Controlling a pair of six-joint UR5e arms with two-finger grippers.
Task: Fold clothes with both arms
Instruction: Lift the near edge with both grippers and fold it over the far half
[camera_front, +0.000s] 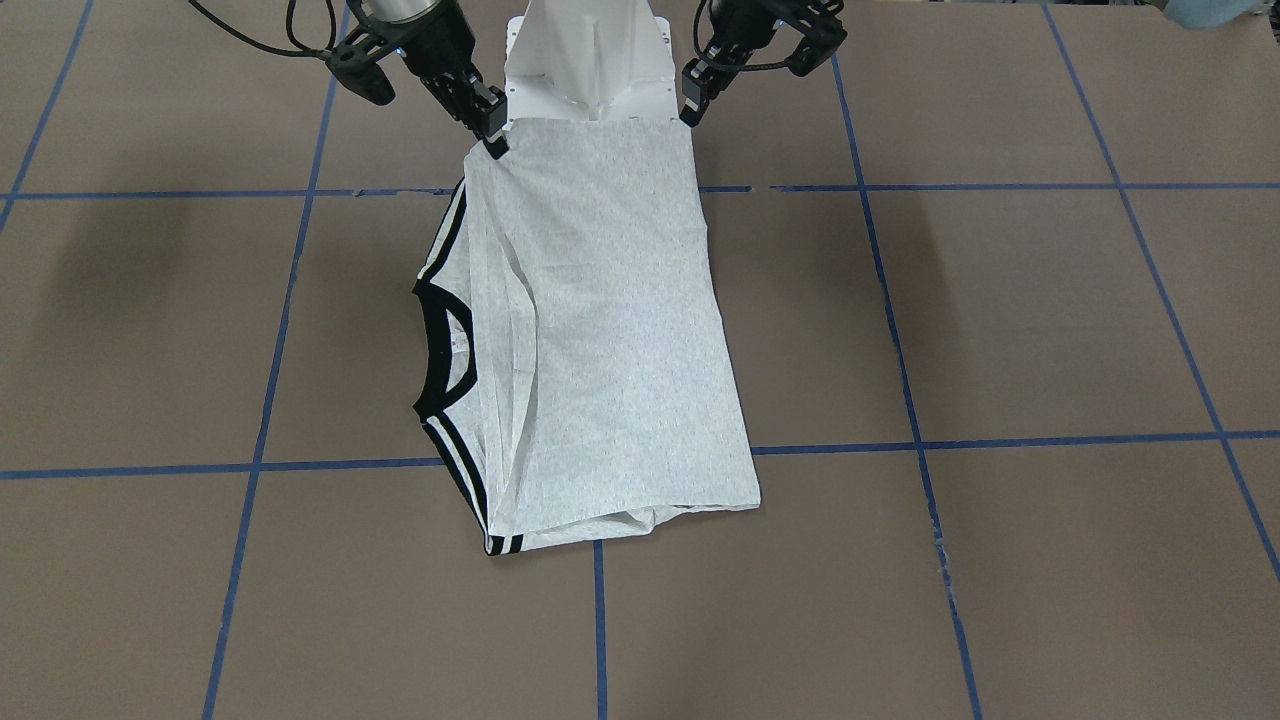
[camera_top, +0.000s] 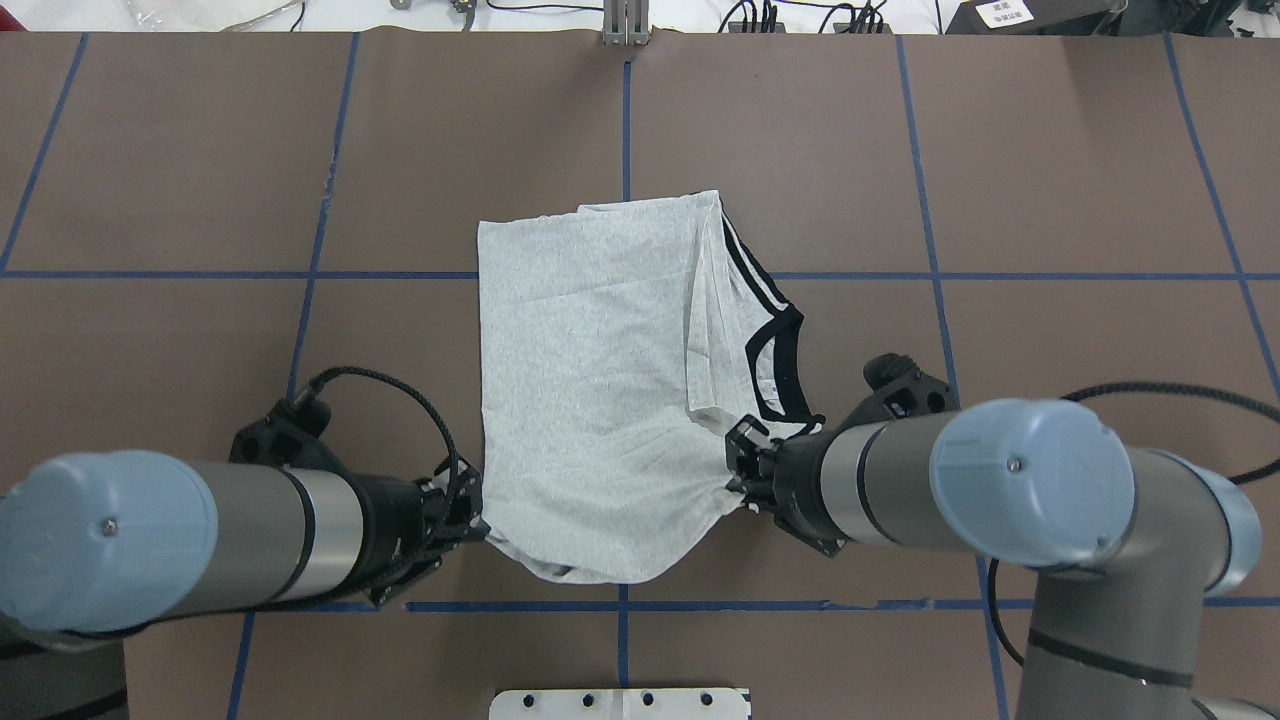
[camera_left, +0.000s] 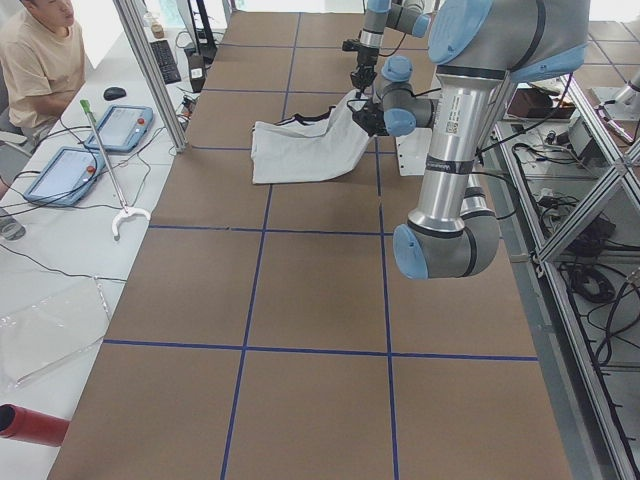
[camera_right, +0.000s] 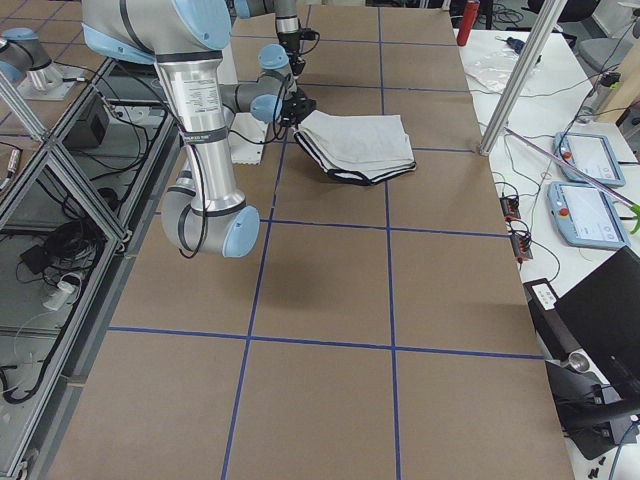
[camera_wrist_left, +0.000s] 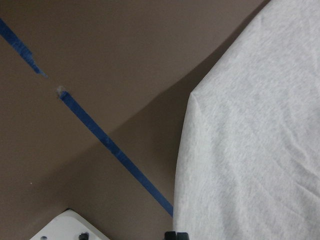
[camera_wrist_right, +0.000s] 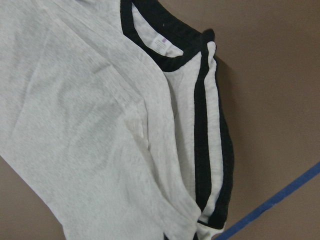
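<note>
While we work by the robot-side edge of the tabletop (camera_top: 200, 150), our left gripper (camera_top: 478, 527) clenches one near corner of the T-shirt (camera_top: 590, 380) and our right gripper (camera_top: 738, 472) clenches the other. The cloth sags between them, and farther out its folded body lies flat at the tabletop's middle, collar (camera_top: 790, 335) toward our right.
</note>
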